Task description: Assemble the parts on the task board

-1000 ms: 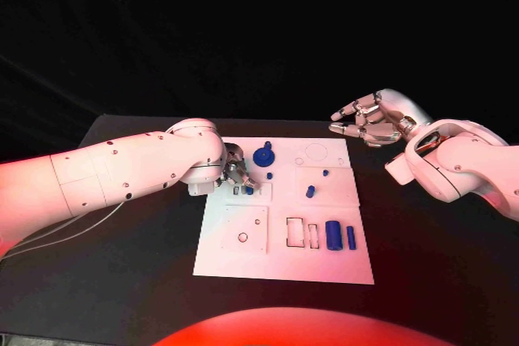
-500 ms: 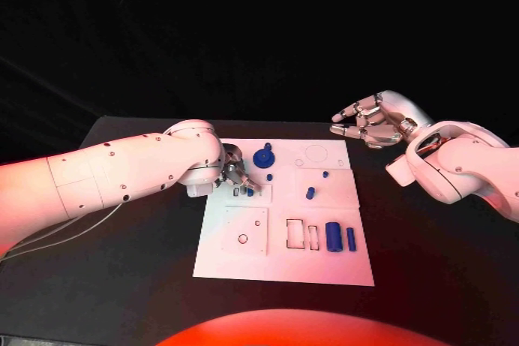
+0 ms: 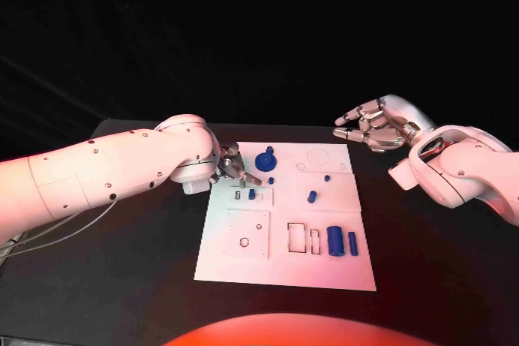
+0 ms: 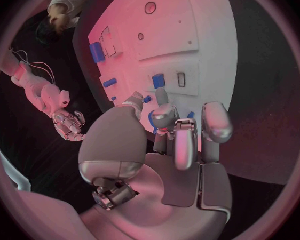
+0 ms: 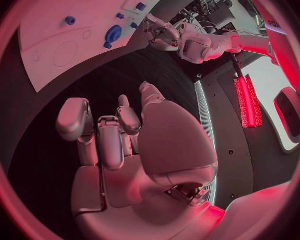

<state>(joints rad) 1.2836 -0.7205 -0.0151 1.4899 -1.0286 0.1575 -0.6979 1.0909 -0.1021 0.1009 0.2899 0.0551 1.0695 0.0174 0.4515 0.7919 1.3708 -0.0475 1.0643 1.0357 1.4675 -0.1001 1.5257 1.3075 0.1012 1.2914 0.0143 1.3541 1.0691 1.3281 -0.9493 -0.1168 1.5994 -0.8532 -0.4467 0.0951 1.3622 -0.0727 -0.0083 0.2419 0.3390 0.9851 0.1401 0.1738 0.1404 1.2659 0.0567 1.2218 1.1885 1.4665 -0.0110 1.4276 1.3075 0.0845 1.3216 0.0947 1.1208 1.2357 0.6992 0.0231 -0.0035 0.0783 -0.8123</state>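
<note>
The white task board (image 3: pixel 286 263) lies in the middle of the black table. A small blue part (image 3: pixel 251 194) stands in a slot near the board's left edge, also seen in the left wrist view (image 4: pixel 158 80) beside an empty slot. My left hand (image 3: pixel 232 169) hovers just beyond that part, fingers nearly closed, holding nothing (image 4: pixel 176 138). A round blue part (image 3: pixel 266 160) sits close to its fingertips. Two blue cylinders (image 3: pixel 334 241) lie at the board's near right. My right hand (image 3: pixel 373 124) hangs above the table past the board's far right corner, fingers loosely bent and empty (image 5: pixel 123 144).
Three small blue pieces (image 3: pixel 311 196) are scattered over the board's middle. Empty rectangular slots (image 3: pixel 295 236) lie left of the cylinders, and a circular outline (image 3: pixel 318 156) marks the far right square. Bare black table (image 3: pixel 130 271) surrounds the board.
My left hand has drawn back from the small blue part toward the board's far left corner, leaving the part standing in its slot. The right hand has barely moved.
</note>
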